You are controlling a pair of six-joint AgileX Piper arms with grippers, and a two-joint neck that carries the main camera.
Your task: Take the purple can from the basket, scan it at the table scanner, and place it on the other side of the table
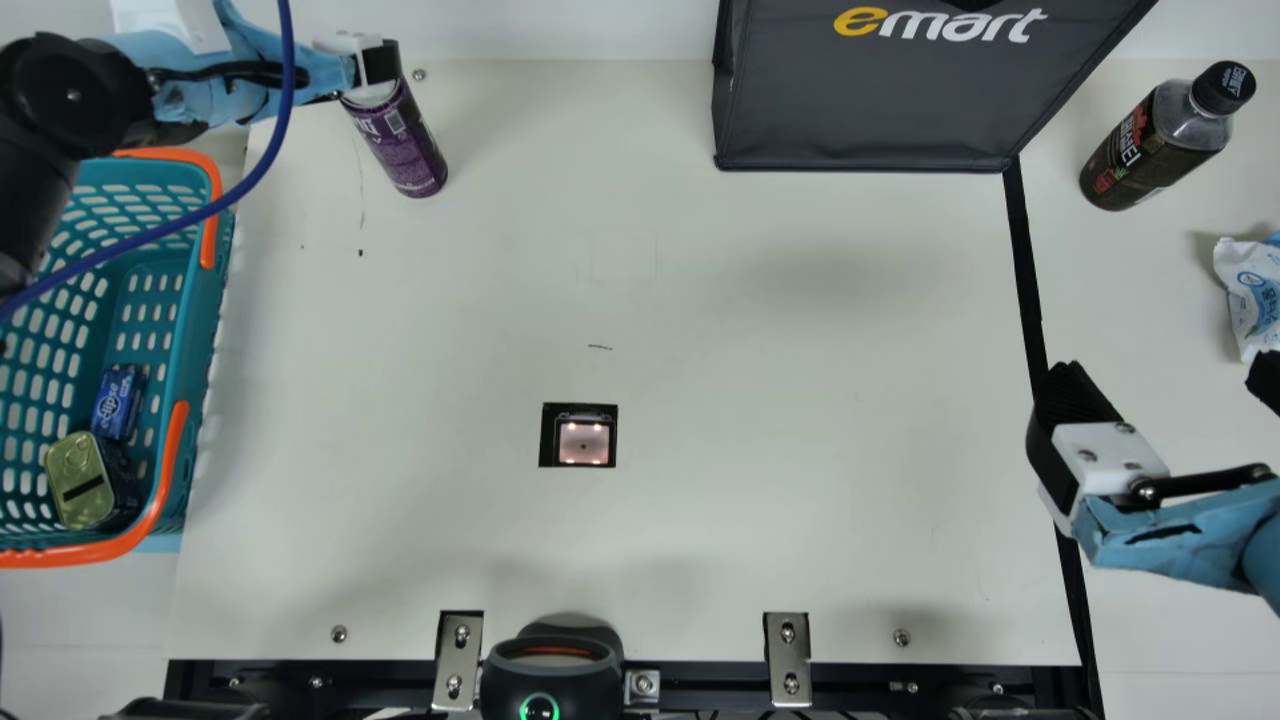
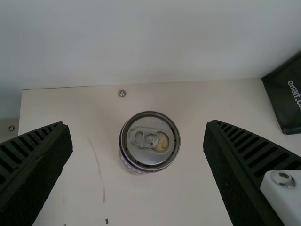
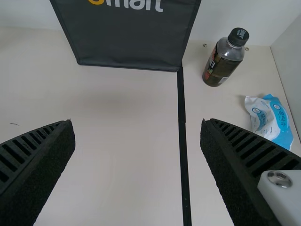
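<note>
At the table's back left, my left gripper (image 1: 375, 65) is over the top end of the purple can (image 1: 400, 145). The left wrist view shows the can (image 2: 149, 141) upright with its lid between the spread fingers of my left gripper (image 2: 138, 150), a gap on either side. The scanner window (image 1: 583, 442) lies in the middle front of the table. Over the black line at the right, my right gripper (image 1: 1160, 385) stands open; in its wrist view, nothing is between the fingers of my right gripper (image 3: 137, 150). The teal basket (image 1: 190, 330) is at the far left.
Inside the basket are a blue pack (image 1: 118, 402) and a gold-lidded tin (image 1: 82, 482). A dark bag (image 1: 860, 100) stands at the back. Right of the black line (image 1: 1022, 260) are a dark bottle (image 1: 1155, 140) and a white-blue packet (image 1: 1255, 290). A black device (image 1: 552, 670) sits at the front edge.
</note>
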